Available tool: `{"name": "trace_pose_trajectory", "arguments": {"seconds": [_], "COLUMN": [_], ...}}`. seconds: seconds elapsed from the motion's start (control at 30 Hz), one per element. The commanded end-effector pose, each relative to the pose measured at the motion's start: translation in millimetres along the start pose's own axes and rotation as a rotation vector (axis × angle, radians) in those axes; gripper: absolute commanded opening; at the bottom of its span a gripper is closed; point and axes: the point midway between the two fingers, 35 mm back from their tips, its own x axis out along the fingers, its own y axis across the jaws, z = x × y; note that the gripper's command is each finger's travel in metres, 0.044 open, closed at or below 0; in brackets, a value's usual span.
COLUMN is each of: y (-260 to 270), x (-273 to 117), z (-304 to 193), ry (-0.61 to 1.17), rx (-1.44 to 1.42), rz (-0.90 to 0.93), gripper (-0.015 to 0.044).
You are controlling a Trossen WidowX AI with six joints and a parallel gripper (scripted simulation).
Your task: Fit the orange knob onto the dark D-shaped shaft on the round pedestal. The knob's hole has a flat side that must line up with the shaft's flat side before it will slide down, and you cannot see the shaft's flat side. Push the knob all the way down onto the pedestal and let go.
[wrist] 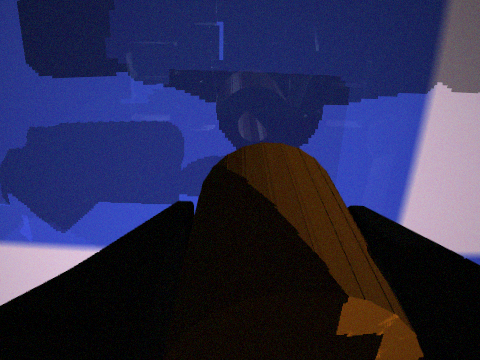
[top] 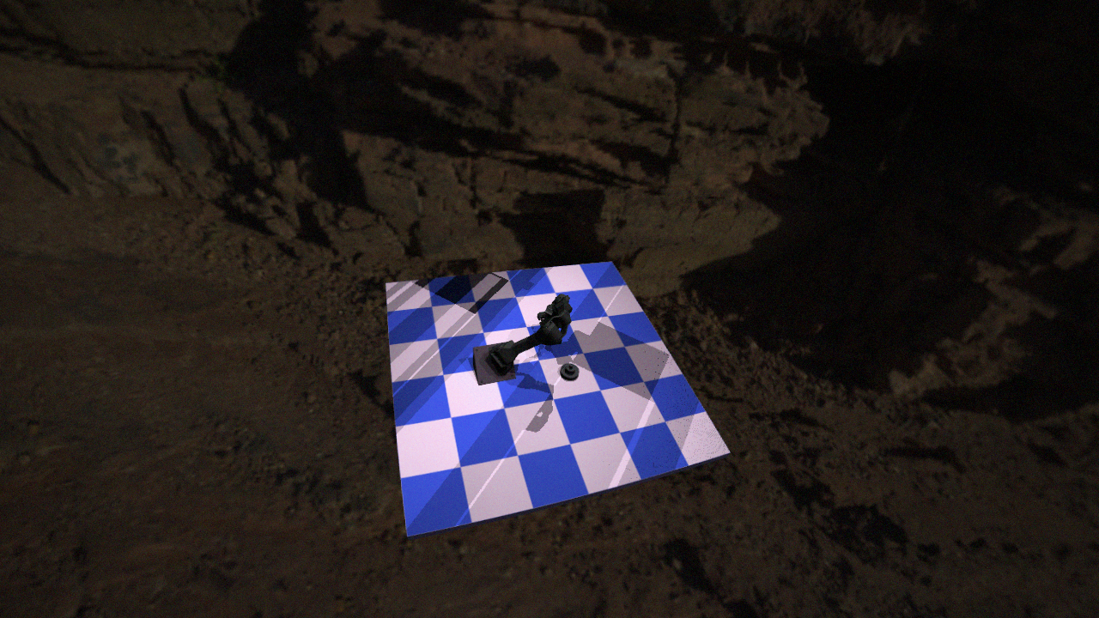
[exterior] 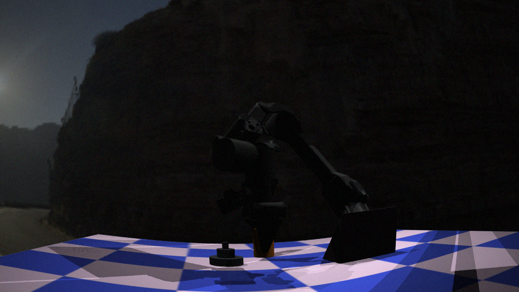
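The orange knob is upright between my fingers, partly hidden by a dark finger in the exterior view. My gripper is shut on it and holds it a little above the board. The knob's hole does not show. The dark round pedestal stands on the board, to the left of the knob in the exterior view, apart from it. Its short dark shaft points up; its flat side cannot be made out. The knob cannot be made out in the top view.
The blue and white checkered board lies under everything, with shadows across it. The arm's base stands by a dark upright plate, to the right of the knob in the exterior view. Dark rocky ground surrounds the board.
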Motion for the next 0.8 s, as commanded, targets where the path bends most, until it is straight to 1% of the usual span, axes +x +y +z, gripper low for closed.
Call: {"name": "trace_pose_trajectory", "arguments": {"seconds": [0.0,0.33,0.57,0.77], "y": [1.3,-2.3,-3.8,-16.1], "x": [-31.9,-94.0,-94.7,-91.0], "z": [3.3,-6.3,-5.4,5.4], "ry": [-0.009,-0.006,-0.006,-0.006], "rx": [0.012,0.014,0.013,0.010], "rz": [0.014,0.006,0.007,0.017], "gripper": [0.0000,0.0000,0.0000,0.0000]}}
